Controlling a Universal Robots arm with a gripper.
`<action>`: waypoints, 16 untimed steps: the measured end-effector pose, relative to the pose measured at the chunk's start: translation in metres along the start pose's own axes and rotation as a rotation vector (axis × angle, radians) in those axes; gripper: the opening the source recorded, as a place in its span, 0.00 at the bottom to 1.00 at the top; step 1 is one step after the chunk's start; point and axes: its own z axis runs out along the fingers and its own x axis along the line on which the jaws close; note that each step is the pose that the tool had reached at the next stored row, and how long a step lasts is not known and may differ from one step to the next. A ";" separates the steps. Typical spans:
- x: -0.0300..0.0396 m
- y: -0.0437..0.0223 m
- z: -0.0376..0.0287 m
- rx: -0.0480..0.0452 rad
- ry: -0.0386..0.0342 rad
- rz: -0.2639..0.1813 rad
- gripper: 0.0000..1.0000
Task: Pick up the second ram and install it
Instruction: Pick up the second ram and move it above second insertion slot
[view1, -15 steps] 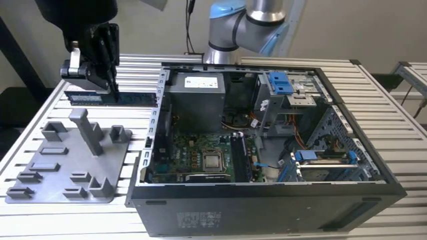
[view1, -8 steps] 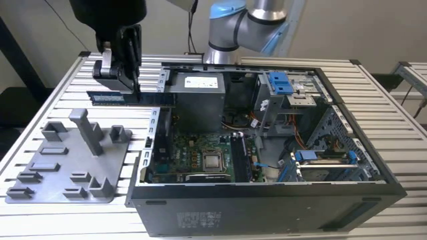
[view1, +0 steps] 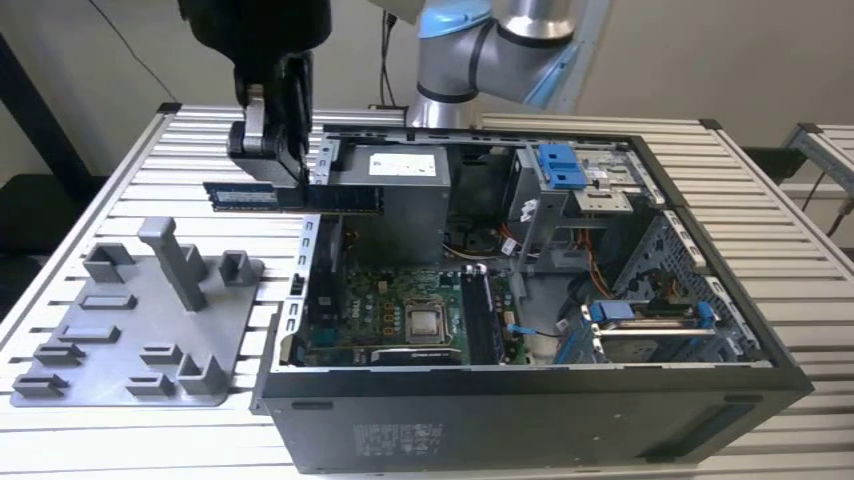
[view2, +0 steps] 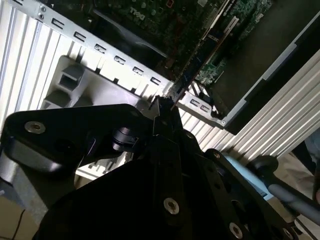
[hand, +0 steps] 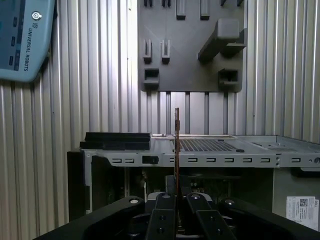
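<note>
The second ram, a long dark board with a blue label, hangs level in the air above the left wall of the open computer case, in front of the power-supply box. My gripper comes down from above and is shut on its middle. In the first wrist view the ram shows edge-on, rising from between the fingers of my gripper. In the second wrist view the ram runs out from my gripper toward the motherboard.
The case lies open on a slatted metal table, with the motherboard and its bare processor inside. A grey fixture tray with upright posts stands at the exterior view's left. Blue drive clips sit on the drive cage.
</note>
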 end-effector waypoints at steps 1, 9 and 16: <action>-0.0001 -0.0030 -0.0001 0.0000 0.0000 0.000 0.14; -0.0006 -0.0257 -0.0004 0.0000 0.0000 0.000 0.14; -0.0010 -0.0432 -0.0007 0.0000 0.0000 0.000 0.14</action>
